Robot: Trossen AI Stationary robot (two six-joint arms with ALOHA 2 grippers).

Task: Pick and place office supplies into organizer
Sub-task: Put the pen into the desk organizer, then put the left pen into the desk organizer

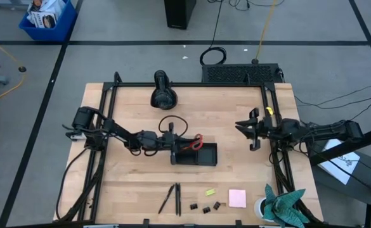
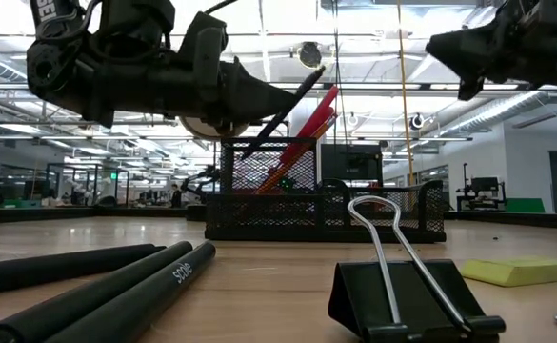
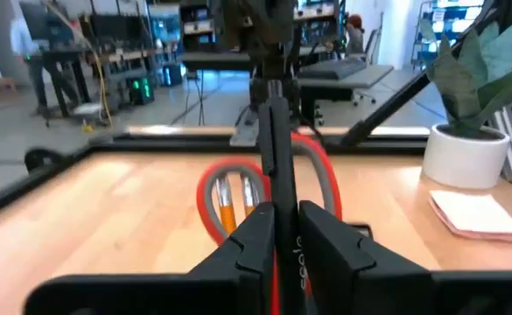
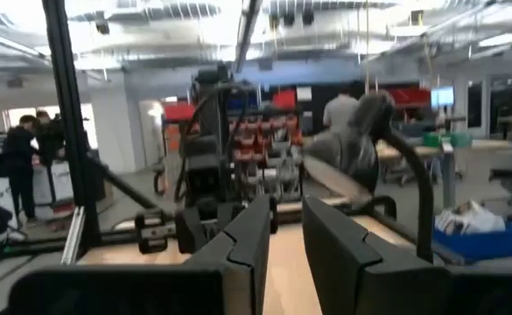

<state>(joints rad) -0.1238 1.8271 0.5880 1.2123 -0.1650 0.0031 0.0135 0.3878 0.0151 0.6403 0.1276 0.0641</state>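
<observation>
Pens: your left pincer sits right over organizer's left end, fingers slightly apart around black pen, which stands upright in the compartment directly below. Red-handled scissors and orange pencils already in organizer, just beyond that pincer. Your right pincer hangs well off to organizer's right, above bare desk, fingers narrowly apart, nothing between them. Three more pens, binder clips, yellow-green piece, pink pad lie along desk's front edge, well apart from both pincers.

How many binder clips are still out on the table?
3: the binder clips sit in a row near the front edge, first, second, third, between the loose pens and the pink sticky-note pad. More may be hidden inside the organizer.
</observation>
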